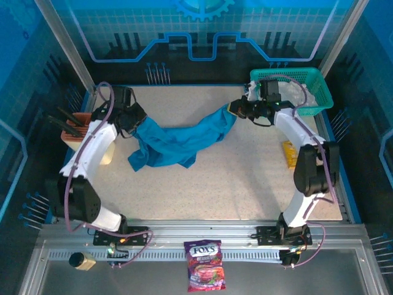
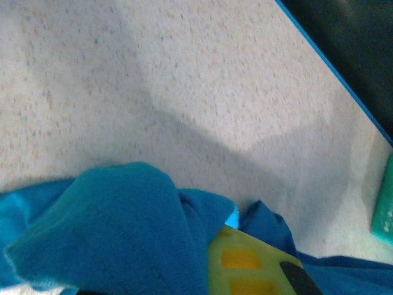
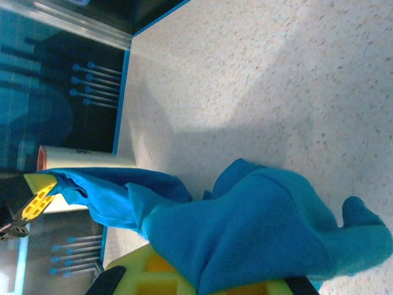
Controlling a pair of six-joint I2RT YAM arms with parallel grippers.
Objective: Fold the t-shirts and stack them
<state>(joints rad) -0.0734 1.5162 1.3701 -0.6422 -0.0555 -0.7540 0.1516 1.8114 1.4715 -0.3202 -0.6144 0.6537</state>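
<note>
Observe the speckled table [image 1: 245, 178], which carries the whole work area between the two arms. The teal-blue t-shirt [image 1: 178, 141] is unfolded and strung across the far half of the table, from the left hand to the right hand. Its bunched middle and lower part sag onto the table left of centre. Note the left arm [image 1: 92, 147] reaching up the left side and the right arm [image 1: 304, 138] reaching up the right side. The teal-green mesh basket [image 1: 307, 77] stands at the far right corner of the table, just behind the right wrist. Check the left hand [image 1: 136, 120]: it is clamped on the left end of the t-shirt, and in the left wrist view the cloth [image 2: 110, 227] drapes over its yellow finger [image 2: 245, 267]. Check the right hand [image 1: 235, 107]: it is clamped on the right end, and in the right wrist view the cloth [image 3: 258, 227] covers its yellow finger [image 3: 153, 273]. A candy bag [image 1: 206, 265] lies on the near metal rail between the arm bases.
</note>
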